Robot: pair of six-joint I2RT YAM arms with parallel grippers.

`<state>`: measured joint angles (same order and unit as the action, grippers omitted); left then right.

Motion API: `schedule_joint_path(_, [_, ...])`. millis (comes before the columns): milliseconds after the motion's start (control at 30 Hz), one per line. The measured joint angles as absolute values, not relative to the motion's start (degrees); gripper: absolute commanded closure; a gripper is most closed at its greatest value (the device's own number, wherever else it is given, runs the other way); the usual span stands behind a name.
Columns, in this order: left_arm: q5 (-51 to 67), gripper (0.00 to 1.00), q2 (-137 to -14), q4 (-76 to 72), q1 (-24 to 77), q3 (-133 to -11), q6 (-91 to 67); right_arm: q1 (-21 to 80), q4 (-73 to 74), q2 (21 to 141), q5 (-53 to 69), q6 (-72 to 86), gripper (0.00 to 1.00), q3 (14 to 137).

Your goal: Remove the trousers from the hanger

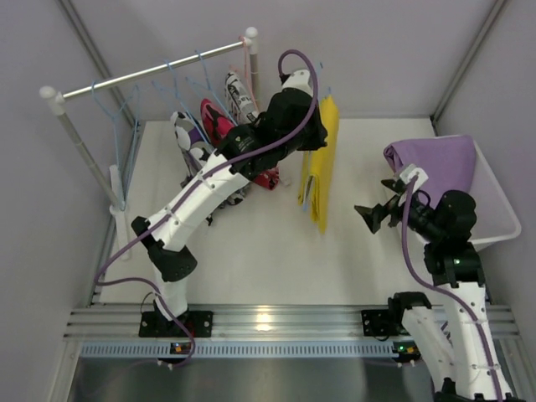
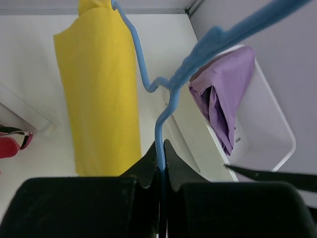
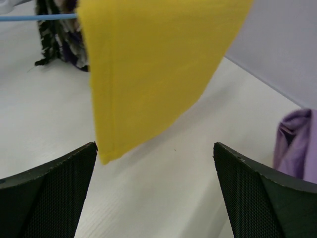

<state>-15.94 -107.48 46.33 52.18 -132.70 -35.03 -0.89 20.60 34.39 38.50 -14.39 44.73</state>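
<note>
My left gripper (image 1: 311, 126) is shut on the wire of a blue hanger (image 2: 163, 114), its jaws pinching it (image 2: 161, 163). The yellow trousers (image 1: 321, 167) hang from this hanger above the table, clear of the rack; they also show in the left wrist view (image 2: 99, 94). My right gripper (image 1: 368, 216) is open and empty, just right of the yellow trousers' lower edge (image 3: 153, 69), its jaws wide apart (image 3: 154, 153). The lilac-purple trousers (image 1: 435, 159) lie in the white bin (image 1: 502, 218).
A rack with a metal rail (image 1: 151, 71) stands at the back left. Several blue hangers hang on it, with black-and-white print trousers (image 1: 191, 138) and pink-red print trousers (image 1: 216, 121). Grey walls close in the table on three sides.
</note>
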Motion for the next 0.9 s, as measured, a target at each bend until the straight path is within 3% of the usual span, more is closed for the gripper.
schedule_joint_path(267, [-21.0, 1.00, -109.4, 44.6, 52.1, -135.2, -40.1, 23.1, 13.4, 34.1, 26.3, -18.1, 0.04, 39.6])
schedule_joint_path(600, [-20.3, 1.00, -111.2, 44.5, 52.2, -135.3, -44.4, 36.6, -5.5, 43.2, 10.0, -15.9, 0.11, 37.9])
schedule_joint_path(767, [-17.9, 1.00, -111.3, 44.6, 52.2, -136.0, -45.4, 39.2, -11.3, 47.4, 3.3, -17.3, 0.44, 37.0])
schedule_joint_path(900, [-15.9, 1.00, -111.3, 44.5, 52.2, -137.1, -46.4, 39.1, -14.2, 48.9, -3.4, -19.6, 0.58, 35.6])
